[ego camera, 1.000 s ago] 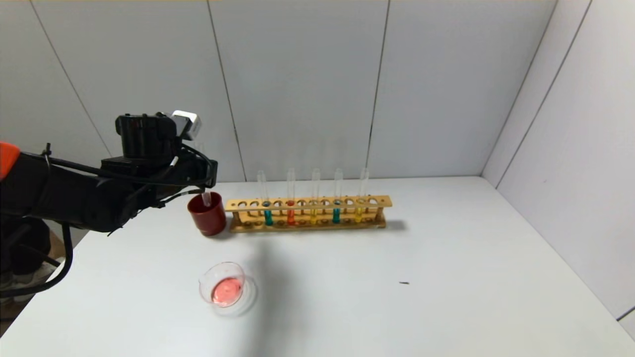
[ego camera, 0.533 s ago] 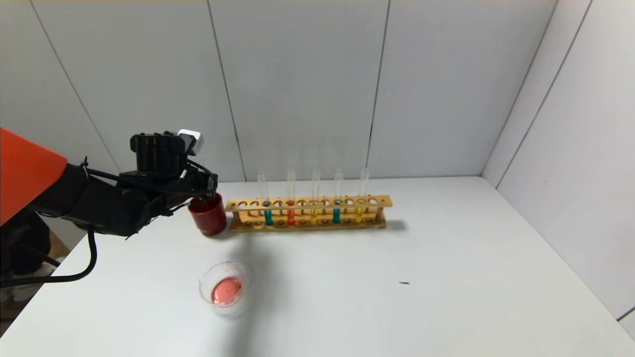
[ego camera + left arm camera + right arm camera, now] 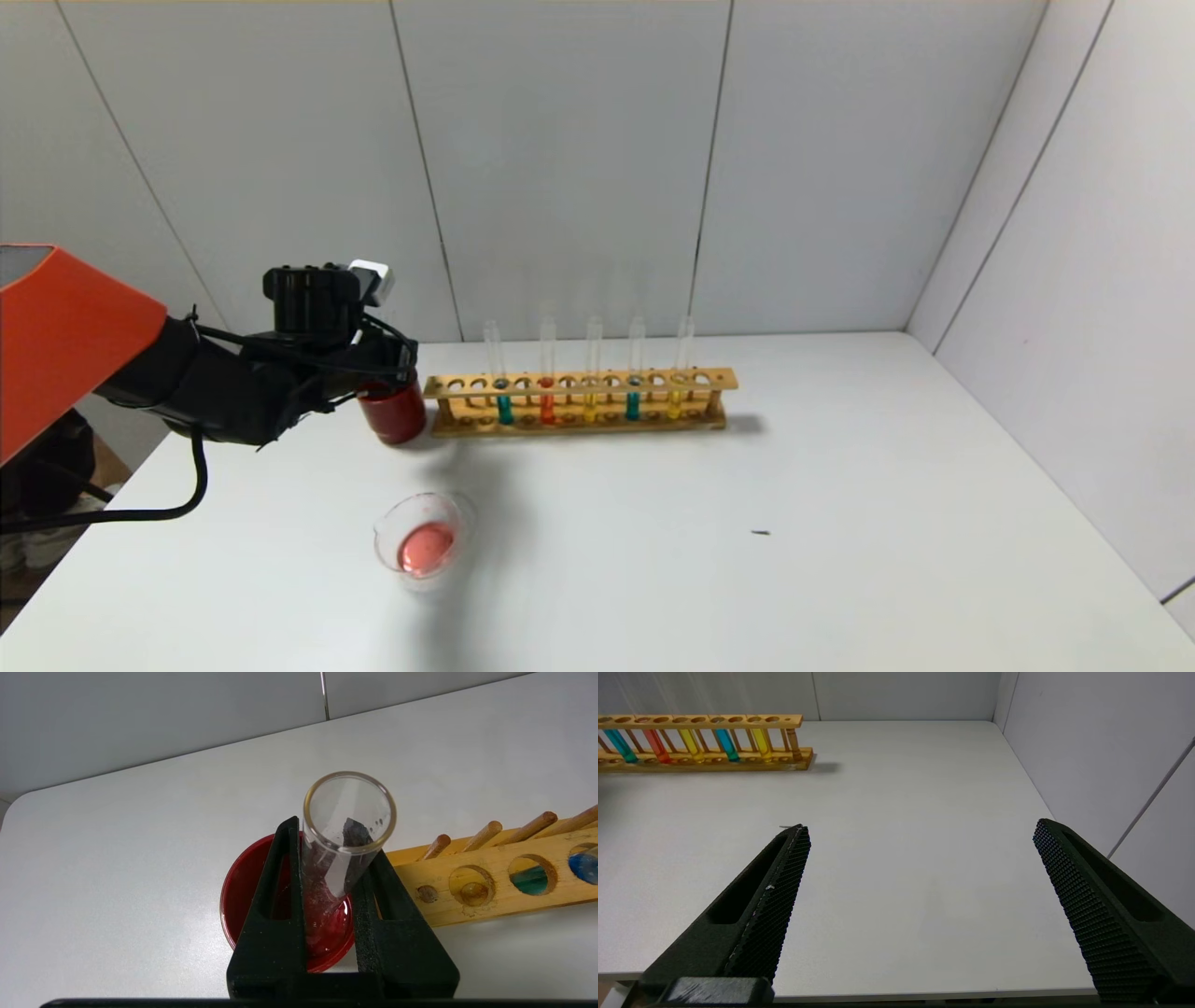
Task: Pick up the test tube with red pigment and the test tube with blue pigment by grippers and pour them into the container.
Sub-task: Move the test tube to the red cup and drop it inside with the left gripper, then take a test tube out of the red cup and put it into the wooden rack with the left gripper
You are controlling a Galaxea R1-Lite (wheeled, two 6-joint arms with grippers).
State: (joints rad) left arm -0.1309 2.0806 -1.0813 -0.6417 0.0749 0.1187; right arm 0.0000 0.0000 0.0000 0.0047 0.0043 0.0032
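Clamping an emptied test tube (image 3: pixel 348 826) upright between its fingers, the left gripper (image 3: pixel 327 868) lowers the tube's round end into the dark red cup (image 3: pixel 243 896) beside the wooden rack (image 3: pixel 579 401). Container (image 3: pixel 422 541), holding red liquid, sits nearer the robot. Right gripper (image 3: pixel 920 891) hovers spread wide over the table (image 3: pixel 901 812).

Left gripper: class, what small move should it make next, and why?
Probably open its fingers and let go. The left gripper holds an emptied test tube upright with its lower end inside the red cup, and the container already holds red liquid.
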